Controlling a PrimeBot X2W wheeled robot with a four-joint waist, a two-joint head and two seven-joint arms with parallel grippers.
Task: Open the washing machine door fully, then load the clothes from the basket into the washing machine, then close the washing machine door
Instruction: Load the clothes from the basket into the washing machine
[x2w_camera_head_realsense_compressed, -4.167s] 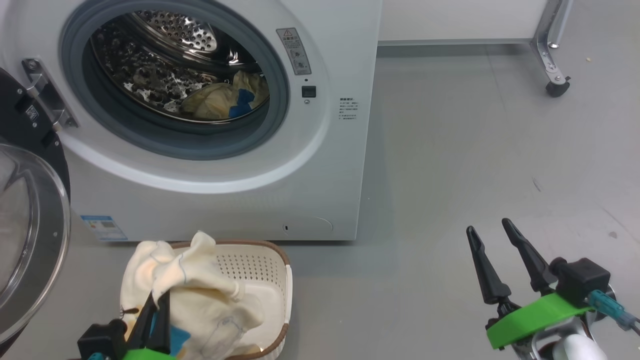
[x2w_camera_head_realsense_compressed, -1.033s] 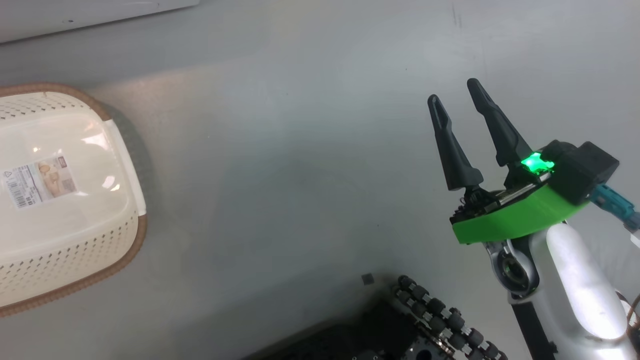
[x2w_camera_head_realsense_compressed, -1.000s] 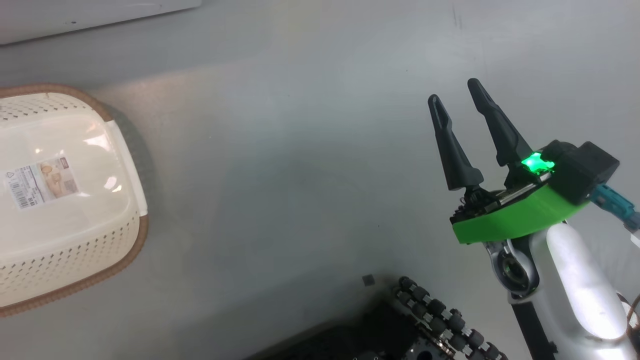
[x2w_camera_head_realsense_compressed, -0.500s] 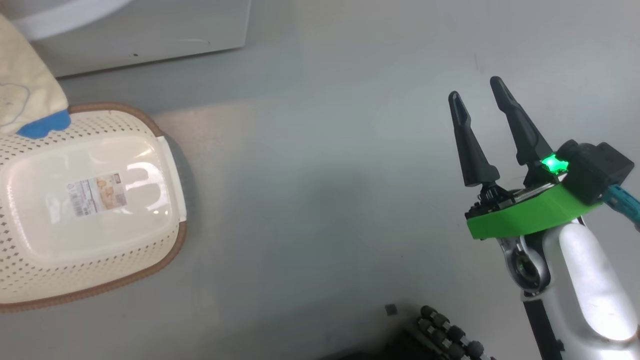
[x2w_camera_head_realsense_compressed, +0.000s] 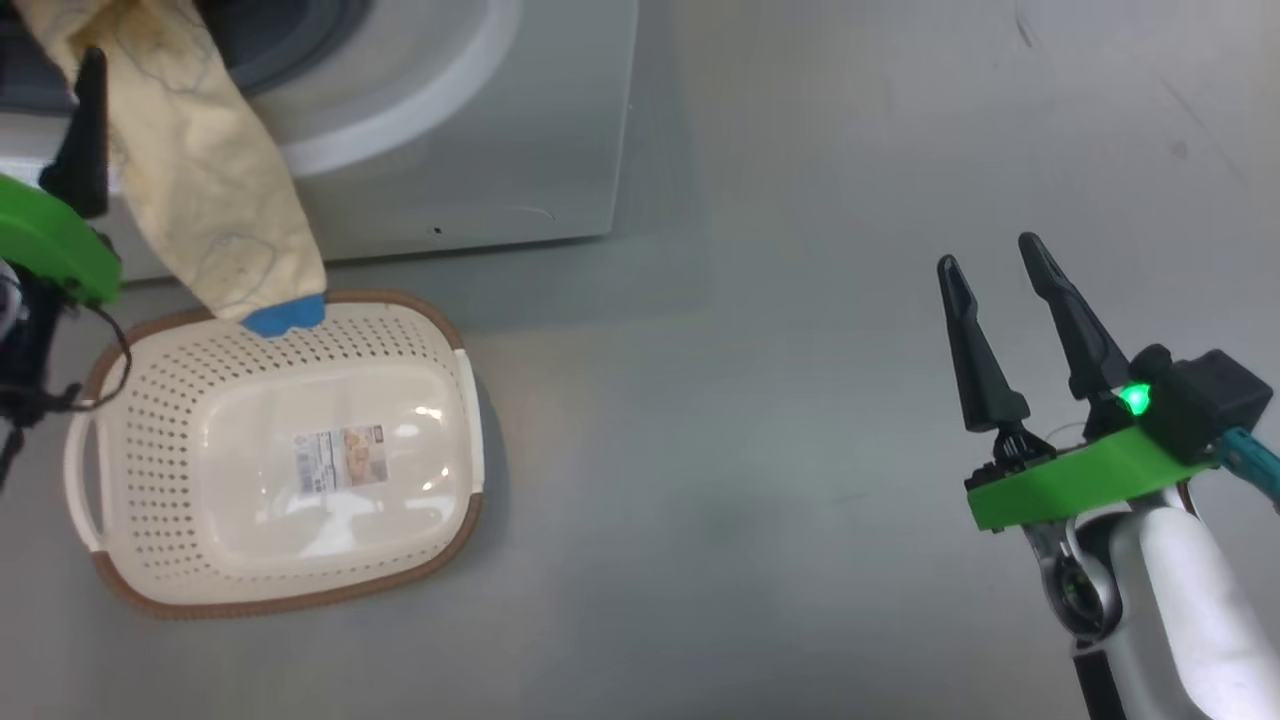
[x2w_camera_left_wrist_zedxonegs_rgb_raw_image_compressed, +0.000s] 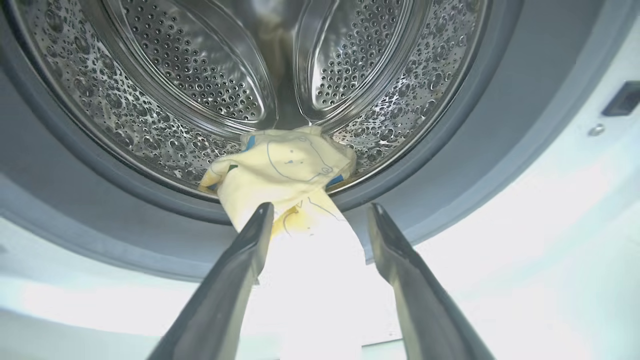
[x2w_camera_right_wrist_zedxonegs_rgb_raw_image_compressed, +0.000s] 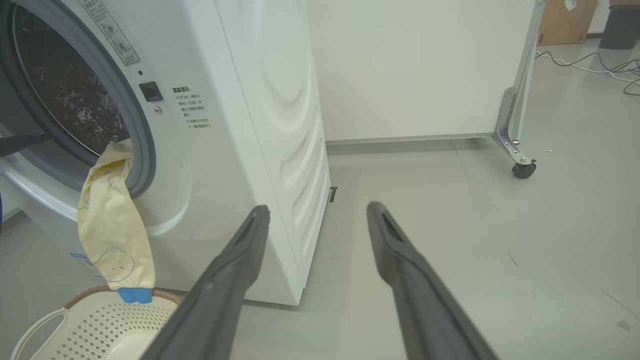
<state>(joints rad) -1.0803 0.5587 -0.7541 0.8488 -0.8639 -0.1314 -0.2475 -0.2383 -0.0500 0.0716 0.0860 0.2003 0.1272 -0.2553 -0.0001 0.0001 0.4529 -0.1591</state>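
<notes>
Left wrist view: our left gripper (x2w_camera_left_wrist_zedxonegs_rgb_raw_image_compressed: 317, 210) has its jaws spread either side of the garment (x2w_camera_left_wrist_zedxonegs_rgb_raw_image_compressed: 280, 170), pinching nothing. The garment drapes from the steel drum (x2w_camera_left_wrist_zedxonegs_rgb_raw_image_compressed: 200, 75) over the grey gasket (x2w_camera_left_wrist_zedxonegs_rgb_raw_image_compressed: 450, 165).
— Soft, light, limp cloth, we judge. We'd pinch the hanging fold near the gasket. Its blue cuff (x2w_camera_head_realsense_compressed: 285, 316) is at the perforated plastic basket (x2w_camera_head_realsense_compressed: 140, 420). Our right gripper (x2w_camera_head_realsense_compressed: 986, 252) is spread too, holding nothing.

- White panel (x2w_camera_right_wrist_zedxonegs_rgb_raw_image_compressed: 415, 65): stands upright on the grey floor (x2w_camera_right_wrist_zedxonegs_rgb_raw_image_compressed: 500, 250).
- Metal leg (x2w_camera_right_wrist_zedxonegs_rgb_raw_image_compressed: 520, 95) with black caster (x2w_camera_right_wrist_zedxonegs_rgb_raw_image_compressed: 523, 170): at the panel's right end, wheel on the floor.
- Cardboard box (x2w_camera_right_wrist_zedxonegs_rgb_raw_image_compressed: 565, 22), dark bin (x2w_camera_right_wrist_zedxonegs_rgb_raw_image_compressed: 620, 25), loose cables (x2w_camera_right_wrist_zedxonegs_rgb_raw_image_compressed: 600, 70): beyond the panel's right end.
</notes>
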